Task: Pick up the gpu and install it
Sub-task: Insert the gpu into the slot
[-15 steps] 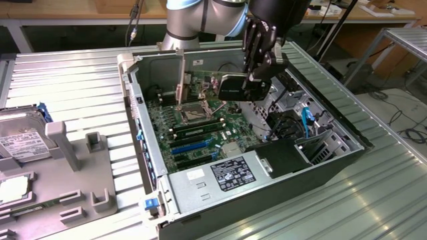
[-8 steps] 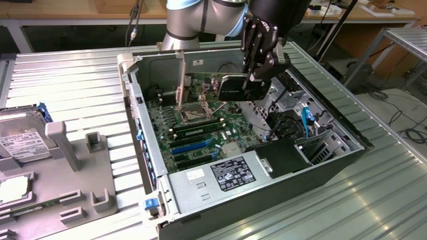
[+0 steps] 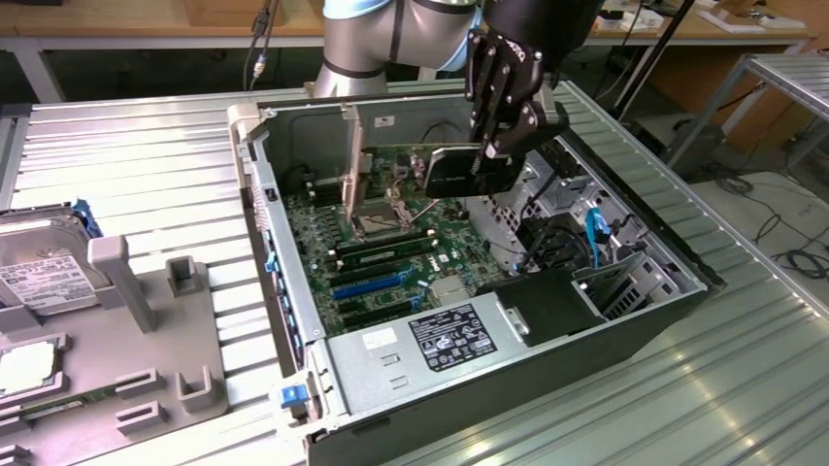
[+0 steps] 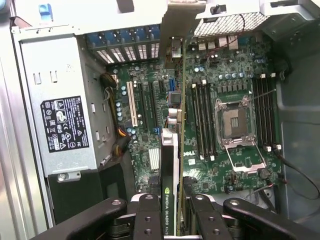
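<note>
The gpu hangs over the open computer case, with its black cooler block facing the camera and its green board reaching to a long silver bracket. My gripper is shut on its upper edge. In the wrist view the gpu is seen edge-on, clamped between the two black fingers, and it runs above the motherboard alongside the expansion slots. It is held clear of the board, not seated in a slot.
Inside the case are a silver power supply, memory sticks, an open CPU socket and blue cables. A hard drive and a grey fixture tray lie on the exterior view's left of the slatted metal table.
</note>
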Motion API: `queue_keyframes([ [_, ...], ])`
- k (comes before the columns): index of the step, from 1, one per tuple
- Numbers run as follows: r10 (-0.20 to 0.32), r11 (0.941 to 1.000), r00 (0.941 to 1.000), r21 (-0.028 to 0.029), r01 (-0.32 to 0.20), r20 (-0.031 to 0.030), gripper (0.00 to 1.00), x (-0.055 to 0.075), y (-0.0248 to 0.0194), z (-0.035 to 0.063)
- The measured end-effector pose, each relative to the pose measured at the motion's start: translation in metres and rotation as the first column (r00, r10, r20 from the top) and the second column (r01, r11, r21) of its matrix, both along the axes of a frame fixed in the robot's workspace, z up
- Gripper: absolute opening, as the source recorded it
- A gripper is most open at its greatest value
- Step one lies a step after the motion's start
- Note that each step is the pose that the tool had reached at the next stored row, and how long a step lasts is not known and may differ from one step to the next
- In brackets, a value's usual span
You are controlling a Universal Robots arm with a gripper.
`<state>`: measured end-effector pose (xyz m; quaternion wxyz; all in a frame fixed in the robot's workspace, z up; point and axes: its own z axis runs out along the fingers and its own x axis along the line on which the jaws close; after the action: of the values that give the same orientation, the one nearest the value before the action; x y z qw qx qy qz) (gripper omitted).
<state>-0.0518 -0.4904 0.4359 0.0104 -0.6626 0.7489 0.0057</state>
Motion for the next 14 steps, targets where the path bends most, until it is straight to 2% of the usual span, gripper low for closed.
queue_keyframes([
  [8,0.058,0.9983,0.9983,-0.0001,-0.058,0.0,0.27,0.0,0.0,0.0],
  [14,0.123,0.9924,0.9924,0.0,-0.123,0.0,0.27,0.0,0.0,0.0],
])
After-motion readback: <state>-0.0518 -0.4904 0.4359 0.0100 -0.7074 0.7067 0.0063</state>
